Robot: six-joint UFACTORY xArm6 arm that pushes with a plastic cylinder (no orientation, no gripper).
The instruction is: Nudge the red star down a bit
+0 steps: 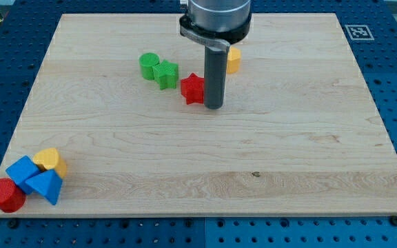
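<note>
The red star lies on the wooden board above the middle. My tip stands right beside the star, on its right and slightly lower, touching or nearly touching it. The rod rises from there to the arm's grey body at the view's top.
A green cylinder and a green block sit just left of the star. A yellow block shows partly behind the rod. At the bottom left are a red cylinder, a blue cube, a blue triangle and a yellow block.
</note>
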